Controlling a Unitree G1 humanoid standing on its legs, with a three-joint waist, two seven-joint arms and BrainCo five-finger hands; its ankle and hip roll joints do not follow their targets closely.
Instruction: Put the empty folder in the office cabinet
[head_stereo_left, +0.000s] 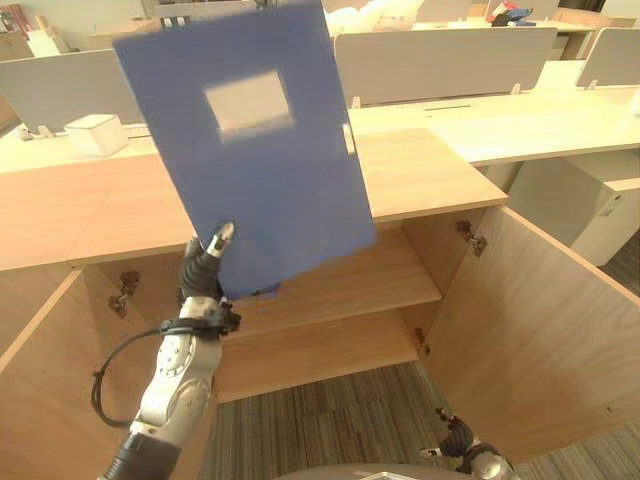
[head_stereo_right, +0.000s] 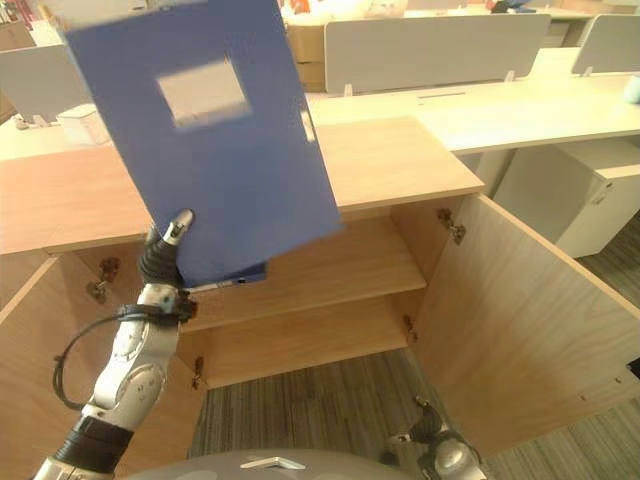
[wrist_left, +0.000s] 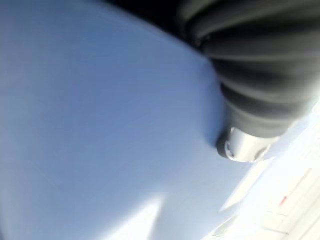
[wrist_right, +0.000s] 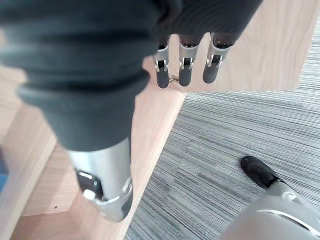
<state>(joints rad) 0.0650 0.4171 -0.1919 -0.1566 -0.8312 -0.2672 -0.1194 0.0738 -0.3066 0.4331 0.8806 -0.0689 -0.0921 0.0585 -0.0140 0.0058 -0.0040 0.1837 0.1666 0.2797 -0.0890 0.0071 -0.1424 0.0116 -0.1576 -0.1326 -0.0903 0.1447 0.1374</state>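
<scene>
The left hand (head_stereo_left: 205, 268) is pinched on the lower edge of the blue folder (head_stereo_left: 250, 150), holding it upright in the upper left of the frame, above the open cabinet (head_stereo_left: 330, 290); shelving remains undone. The right hand (wrist_right: 185, 65) is moving, fingers spread wide

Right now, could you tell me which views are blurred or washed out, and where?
Left wrist view: the blue folder fills it as a soft, out-of-focus surface. Eye views: the folder held by the left hand is slightly smeared, its pale label hazy; the cabinet is sharp. Right wrist view: the right hand and carpet are crisp.
</scene>
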